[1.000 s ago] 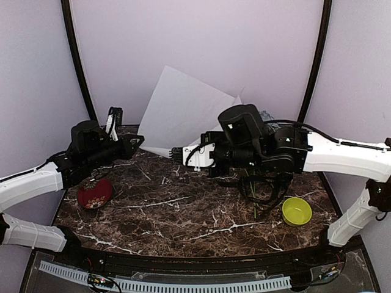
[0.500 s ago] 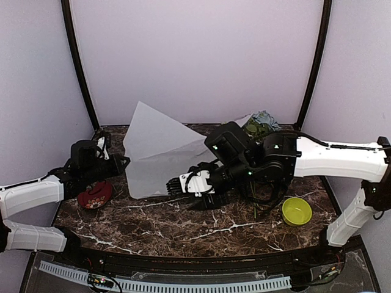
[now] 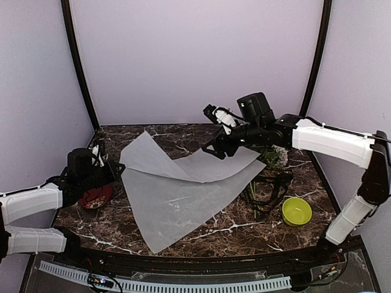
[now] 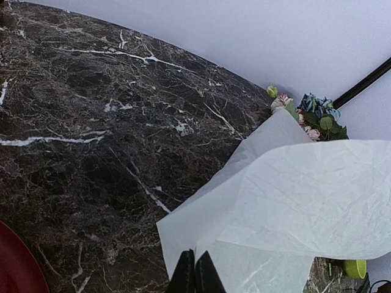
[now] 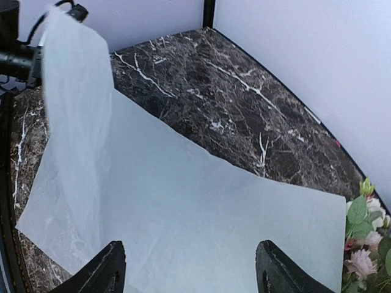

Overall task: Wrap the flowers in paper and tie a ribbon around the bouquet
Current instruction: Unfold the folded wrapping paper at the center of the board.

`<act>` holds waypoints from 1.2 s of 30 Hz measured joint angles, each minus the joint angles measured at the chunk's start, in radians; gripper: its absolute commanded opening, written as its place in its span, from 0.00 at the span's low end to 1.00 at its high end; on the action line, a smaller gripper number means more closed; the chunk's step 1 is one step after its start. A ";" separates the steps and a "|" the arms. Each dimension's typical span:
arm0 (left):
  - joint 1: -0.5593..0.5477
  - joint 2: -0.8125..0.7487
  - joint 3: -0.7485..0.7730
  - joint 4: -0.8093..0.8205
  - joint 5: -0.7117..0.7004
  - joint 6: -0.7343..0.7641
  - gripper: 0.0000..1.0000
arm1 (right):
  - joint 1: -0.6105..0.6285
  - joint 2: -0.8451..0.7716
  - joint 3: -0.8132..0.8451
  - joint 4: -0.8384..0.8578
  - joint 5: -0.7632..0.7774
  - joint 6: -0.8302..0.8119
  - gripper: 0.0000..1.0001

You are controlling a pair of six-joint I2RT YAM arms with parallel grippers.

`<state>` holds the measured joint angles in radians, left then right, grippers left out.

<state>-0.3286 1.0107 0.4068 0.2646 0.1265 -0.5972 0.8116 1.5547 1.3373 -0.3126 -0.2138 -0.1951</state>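
The frosted white paper [image 3: 177, 195] lies spread over the dark marble table [image 3: 201, 235], its left corner lifted. My left gripper [image 3: 112, 169] is low at the table's left and shut on that corner, as the left wrist view shows [image 4: 194, 259]. My right gripper [image 3: 211, 130] hangs open above the paper's far right edge, nothing between its fingers [image 5: 189, 247]. The flowers [image 3: 273, 154] lie at the right, partly behind the right arm, stems [image 3: 255, 198] toward me. A thin black ribbon [image 3: 276, 183] loops over the stems.
A red bowl [image 3: 95, 196] sits just under the left arm. A yellow-green bowl [image 3: 297, 210] stands at the front right, beside the stems. Curved walls and two black posts close the back of the table.
The right gripper has opened, let go of the paper and drawn back to the right. The paper has dropped from upright to lying on the table. The left arm has come down with its corner.
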 measured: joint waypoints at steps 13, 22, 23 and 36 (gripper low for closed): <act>0.011 -0.017 -0.041 0.026 0.047 -0.043 0.00 | -0.216 0.119 -0.064 0.082 0.020 0.348 0.74; 0.012 -0.017 -0.041 0.026 0.057 -0.044 0.00 | -0.018 0.092 -0.203 0.100 0.042 0.152 1.00; 0.012 -0.017 -0.041 0.026 0.057 -0.044 0.00 | 0.048 0.086 -0.217 0.105 0.043 0.092 1.00; 0.017 -0.017 -0.041 0.026 0.056 -0.043 0.00 | 0.183 0.159 -0.298 0.186 0.178 -0.222 0.90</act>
<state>-0.3115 0.9939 0.3656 0.2901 0.1829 -0.6407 0.9947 1.7134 1.0397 -0.1265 -0.0357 -0.4175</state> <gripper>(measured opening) 0.005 0.932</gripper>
